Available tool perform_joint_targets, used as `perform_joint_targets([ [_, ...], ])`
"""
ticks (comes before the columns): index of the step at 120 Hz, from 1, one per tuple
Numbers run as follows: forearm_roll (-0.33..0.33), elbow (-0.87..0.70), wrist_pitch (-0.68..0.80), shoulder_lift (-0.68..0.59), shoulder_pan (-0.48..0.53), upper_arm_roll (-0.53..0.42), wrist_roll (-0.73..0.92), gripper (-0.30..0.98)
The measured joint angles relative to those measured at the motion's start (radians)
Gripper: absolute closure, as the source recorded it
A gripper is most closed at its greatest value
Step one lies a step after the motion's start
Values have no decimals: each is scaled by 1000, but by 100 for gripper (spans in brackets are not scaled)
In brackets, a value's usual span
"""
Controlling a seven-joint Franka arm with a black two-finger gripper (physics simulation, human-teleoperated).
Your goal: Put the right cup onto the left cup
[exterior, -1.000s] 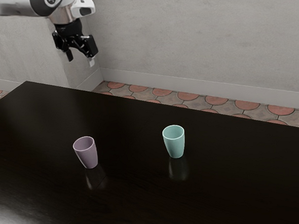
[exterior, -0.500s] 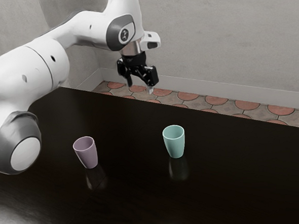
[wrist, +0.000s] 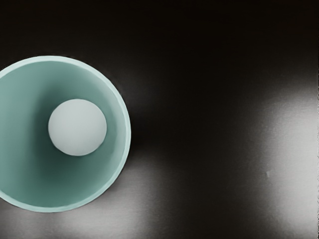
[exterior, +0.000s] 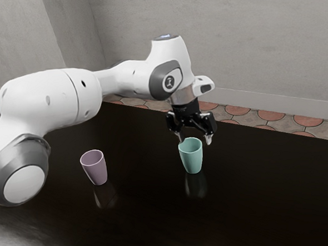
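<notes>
The purple cup (exterior: 94,167) stands upright on the table (exterior: 147,205), mouth up, probably because it is the base that must take the other. Well apart, at the exterior view's right, the green cup (exterior: 191,156) is upright and empty too, likely the one to lift, since the hand is there. The gripper (exterior: 194,139) points down close by its rim, fingers spread wide and holding nothing; it probably needs centring over the cup, then lowering.
</notes>
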Motion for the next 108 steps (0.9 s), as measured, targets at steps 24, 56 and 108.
perform_joint_targets([
  [24,20,117,21,96,14,-3,-49,2],
  [56,24,157,36,170,49,-27,-95,2],
  [108,25,158,44,210,50,-32,-141,2],
])
